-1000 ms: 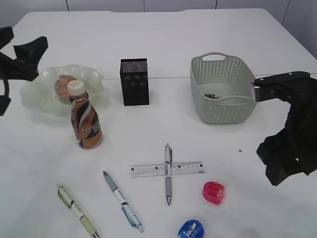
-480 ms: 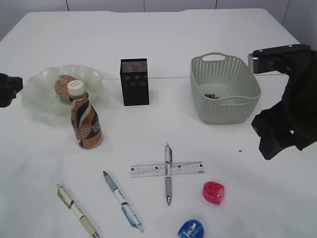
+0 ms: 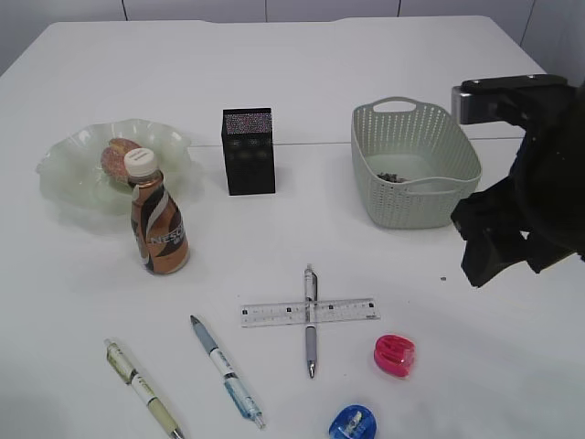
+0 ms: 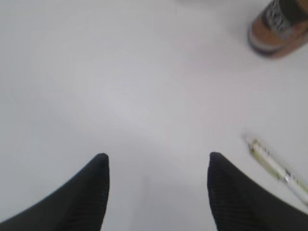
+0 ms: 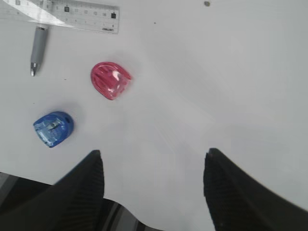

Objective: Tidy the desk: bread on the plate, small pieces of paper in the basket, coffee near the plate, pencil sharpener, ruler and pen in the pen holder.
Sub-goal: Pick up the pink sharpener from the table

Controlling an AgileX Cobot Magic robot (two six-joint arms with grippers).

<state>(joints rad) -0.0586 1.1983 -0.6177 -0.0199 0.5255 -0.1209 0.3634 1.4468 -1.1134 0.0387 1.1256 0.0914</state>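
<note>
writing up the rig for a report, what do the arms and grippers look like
Both grippers are matte black. The left gripper and right gripper each have two tapered fingers with finely ribbed surfaces. In the exterior view the right arm is bulky and black, topped by a grey block. No cables or markings are visible.

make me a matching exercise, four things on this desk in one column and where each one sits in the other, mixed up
Column one
1. round brown bread
2. clear plastic ruler
3. brown coffee bottle with white cap
4. blue pencil sharpener

Column two
A. at the table's near edge, next to the pink pencil sharpener
B. standing upright just in front of the plate
C. on the pale green wavy glass plate
D. lying across a grey pen

Pairs: 1-C, 2-D, 3-B, 4-A
</note>
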